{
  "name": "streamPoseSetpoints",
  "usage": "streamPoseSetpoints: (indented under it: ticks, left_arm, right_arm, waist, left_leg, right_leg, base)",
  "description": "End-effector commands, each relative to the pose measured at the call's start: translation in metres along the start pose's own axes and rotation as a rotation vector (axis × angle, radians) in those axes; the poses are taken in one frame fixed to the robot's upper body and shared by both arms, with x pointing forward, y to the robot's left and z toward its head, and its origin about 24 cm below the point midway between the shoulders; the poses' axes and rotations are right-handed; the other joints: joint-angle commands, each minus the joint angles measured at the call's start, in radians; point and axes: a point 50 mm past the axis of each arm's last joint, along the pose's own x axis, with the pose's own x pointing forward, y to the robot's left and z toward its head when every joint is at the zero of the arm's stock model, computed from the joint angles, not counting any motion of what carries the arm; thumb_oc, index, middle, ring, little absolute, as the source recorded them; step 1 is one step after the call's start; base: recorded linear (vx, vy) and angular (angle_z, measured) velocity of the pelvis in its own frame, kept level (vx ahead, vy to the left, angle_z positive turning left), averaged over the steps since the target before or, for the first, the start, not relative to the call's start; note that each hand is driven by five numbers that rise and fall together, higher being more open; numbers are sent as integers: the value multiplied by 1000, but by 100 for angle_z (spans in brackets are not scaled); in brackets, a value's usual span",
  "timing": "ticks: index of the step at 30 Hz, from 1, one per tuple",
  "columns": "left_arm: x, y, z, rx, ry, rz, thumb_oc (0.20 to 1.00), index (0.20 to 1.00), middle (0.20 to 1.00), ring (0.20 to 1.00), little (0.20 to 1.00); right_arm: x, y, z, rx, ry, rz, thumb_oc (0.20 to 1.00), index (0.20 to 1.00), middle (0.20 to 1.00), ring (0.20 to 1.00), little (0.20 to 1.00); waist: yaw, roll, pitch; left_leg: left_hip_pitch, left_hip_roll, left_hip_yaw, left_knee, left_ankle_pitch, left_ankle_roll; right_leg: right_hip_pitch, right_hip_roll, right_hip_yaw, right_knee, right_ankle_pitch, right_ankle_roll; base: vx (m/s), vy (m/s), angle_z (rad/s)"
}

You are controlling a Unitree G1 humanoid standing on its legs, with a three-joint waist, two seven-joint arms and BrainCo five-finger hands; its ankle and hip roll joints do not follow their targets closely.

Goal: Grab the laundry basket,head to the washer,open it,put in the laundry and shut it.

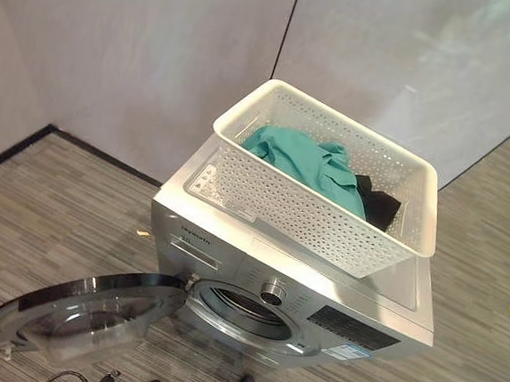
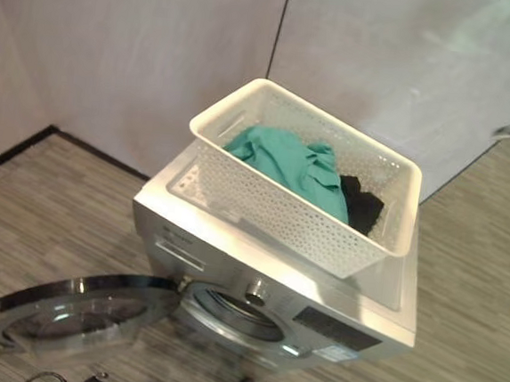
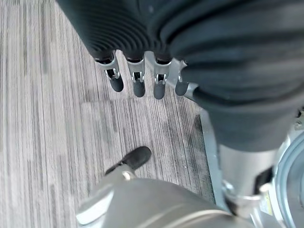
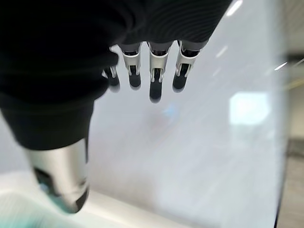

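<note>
Basket (image 1: 325,206) w/ laundry (image 1: 306,164) atop washer (image 1: 257,272), door (image 1: 83,315) open. Left hand (image 3: 137,83) and right hand (image 4: 152,80): fingers relaxed, grasping nothing.

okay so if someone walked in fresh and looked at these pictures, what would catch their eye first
Probably the white perforated laundry basket sitting on top of the silver washer, with teal clothing and a black garment inside it. Next, the washer's round door swung wide open, low over the striped floor. Both hands are empty: the left hand above the floor, the right hand raised off to the right of the basket.
</note>
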Motion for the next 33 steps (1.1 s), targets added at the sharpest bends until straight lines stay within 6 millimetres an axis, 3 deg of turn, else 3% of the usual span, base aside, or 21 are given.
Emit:
streamPoseSetpoints:
  ticks: [1,10,15,22,33]
  left_arm:
    - [-5,-12,-28,-23,84,-55,1000,1000,1000,1000,1000]
    - [-2,-6,-13,-48,36,-27,1000,1000,1000,1000,1000]
    - [-2,-5,-14,-45,36,-34,1000,1000,1000,1000,1000]
    - [-2,0,-15,-37,35,-28,1000,1000,1000,1000,1000]
    - [2,9,15,-28,-63,20,1000,1000,1000,1000,1000]
  right_arm:
    - [-10,-24,2,25,4,-47,1000,1000,1000,1000,1000]
    - [12,4,24,-11,-66,68,1000,1000,1000,1000,1000]
    - [13,20,29,-20,-78,174,1000,1000,1000,1000,1000]
    - [21,41,51,13,-177,250,1000,1000,1000,1000,1000]
    - [44,57,66,-165,-198,112,1000,1000,1000,1000,1000]
  waist:
    - [48,18,25]
    - [92,17,54]
    - [101,21,66]
    - [109,22,85]
    - [135,21,132]
  left_leg:
    - [2,47,5,-14,-8,-25]
    - [-37,44,-37,-14,7,-23]
    - [-48,40,-49,-14,10,-21]
    - [-56,32,-48,-13,10,-15]
    - [-96,21,-67,-9,21,-4]
  right_leg:
    - [21,-17,-4,4,-30,75]
    - [13,-23,-32,4,-28,74]
    - [13,-28,-43,4,-29,75]
    - [1,-35,-38,4,-22,76]
    - [-31,-42,-40,4,-5,78]
  base:
    - [9,-19,12]
    - [-11,-11,9]
    - [-2,5,13]
    - [-4,3,0]
    - [-8,0,-1]
